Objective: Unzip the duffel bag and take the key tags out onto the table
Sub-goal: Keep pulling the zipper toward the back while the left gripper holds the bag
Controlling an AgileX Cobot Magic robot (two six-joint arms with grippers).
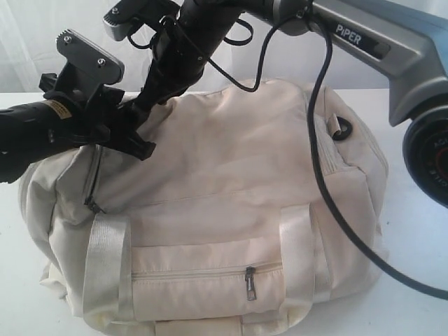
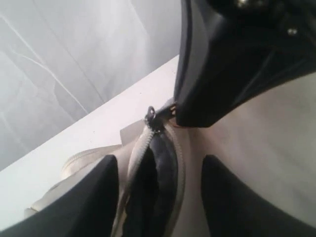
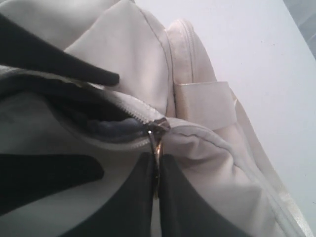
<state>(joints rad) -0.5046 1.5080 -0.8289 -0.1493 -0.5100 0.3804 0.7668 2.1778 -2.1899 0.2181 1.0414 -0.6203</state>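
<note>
Duffel bag fills mid-frame on the table, with both grippers at its upper left. Your right gripper is clenched on the zip pull. Your left gripper, fingers spread, straddles the opened zip stretch running back from that pull. Key tags unseen.

Right pincer pinches the duffel bag's zipper pull.

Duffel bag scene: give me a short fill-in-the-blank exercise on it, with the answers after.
1. The right gripper is shut on the main zipper's metal ____.
2. The duffel bag lies on a ____ table.
3. The left gripper's jaws stand ____.
Answers: pull; white; open.
</note>
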